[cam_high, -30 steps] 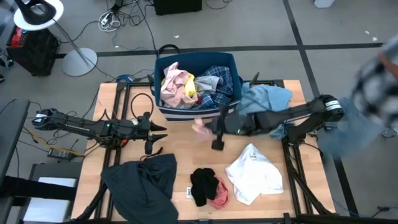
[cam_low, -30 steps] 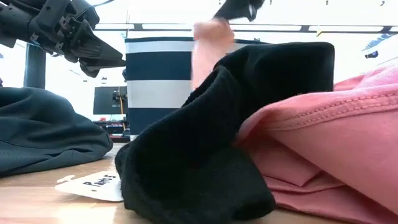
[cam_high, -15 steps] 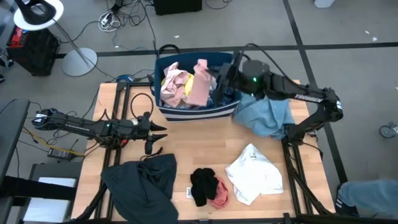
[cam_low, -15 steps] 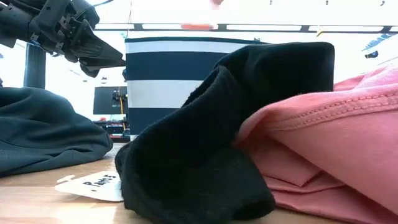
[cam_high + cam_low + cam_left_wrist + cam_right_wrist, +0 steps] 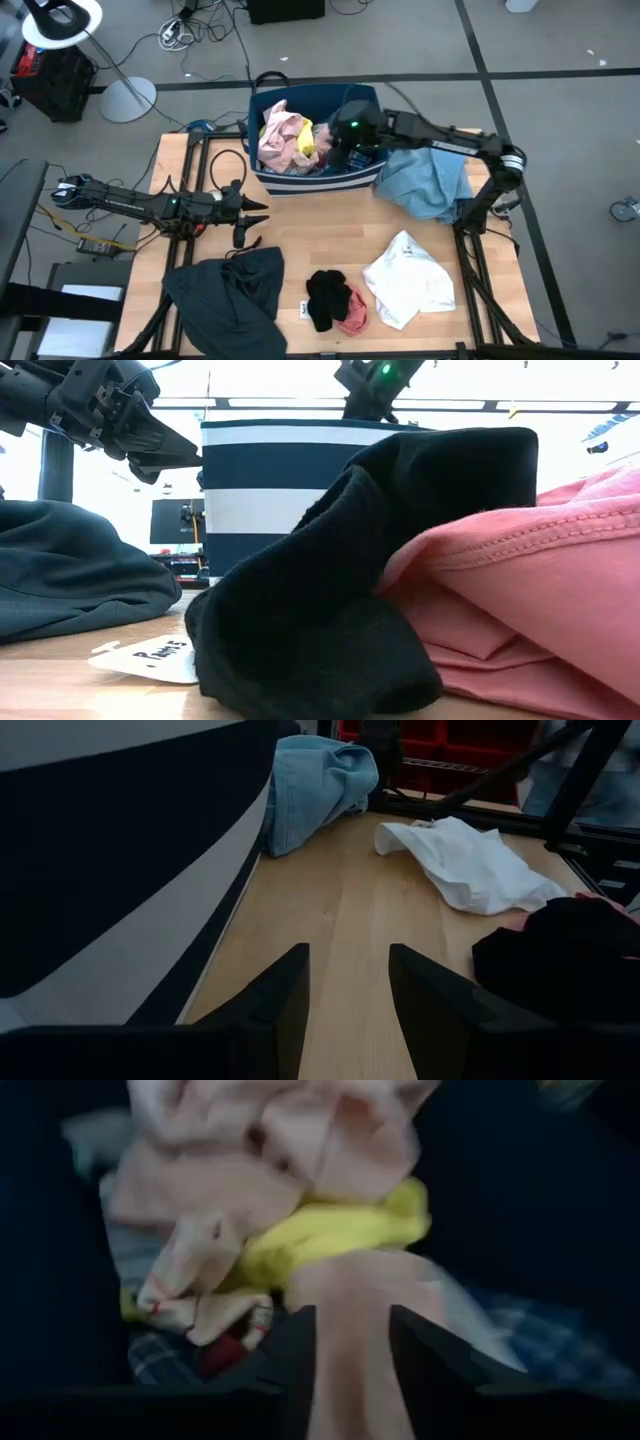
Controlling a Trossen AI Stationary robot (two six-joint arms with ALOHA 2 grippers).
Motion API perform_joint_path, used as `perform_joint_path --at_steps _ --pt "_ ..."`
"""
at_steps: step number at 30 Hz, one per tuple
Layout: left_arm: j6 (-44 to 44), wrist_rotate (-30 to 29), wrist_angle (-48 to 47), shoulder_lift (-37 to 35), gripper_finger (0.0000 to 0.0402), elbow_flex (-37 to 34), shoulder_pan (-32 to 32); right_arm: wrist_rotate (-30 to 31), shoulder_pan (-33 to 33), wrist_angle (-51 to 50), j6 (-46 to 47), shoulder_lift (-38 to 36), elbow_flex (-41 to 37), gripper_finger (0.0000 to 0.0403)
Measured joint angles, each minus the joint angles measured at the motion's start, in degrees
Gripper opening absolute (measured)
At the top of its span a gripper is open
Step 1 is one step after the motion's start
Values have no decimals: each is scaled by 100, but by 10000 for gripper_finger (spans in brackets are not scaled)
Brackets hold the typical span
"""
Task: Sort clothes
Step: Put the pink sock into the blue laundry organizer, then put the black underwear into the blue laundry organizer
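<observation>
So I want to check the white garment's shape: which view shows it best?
The high view: the white garment lies whole and unobstructed on the table. The left wrist view sees it obliquely, farther off. The low and right wrist views miss it.

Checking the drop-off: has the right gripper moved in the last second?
Yes. The right gripper went from the table's middle to over the navy bin.

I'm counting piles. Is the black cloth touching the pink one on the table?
Touching. The low view shows the black cloth lying right against the pink one, no gap between them.
</observation>
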Motion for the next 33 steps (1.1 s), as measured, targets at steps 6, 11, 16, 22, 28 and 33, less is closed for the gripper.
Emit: perform_joint_path --at_steps 6,11,16,22,28,33 --pt "-2 -2 3 0 145 0 0 -29 -1 3 -160 307 0 202" --pt "-2 -8 3 0 145 0 0 -23 54 -155 -94 1 0 228" --pt "-2 -20 1 0 145 0 0 -40 406 -639 -71 -567 1 229" --pt "-2 -17 -3 0 145 0 0 -60 1339 -1085 188 -1082 2 228" --pt "10 -15 -10 0 145 2 2 402 2624 -1288 573 -1032 -201 228" --pt "31 -13 -38 -1 145 2 0 642 3382 -1061 967 -945 -843 228"
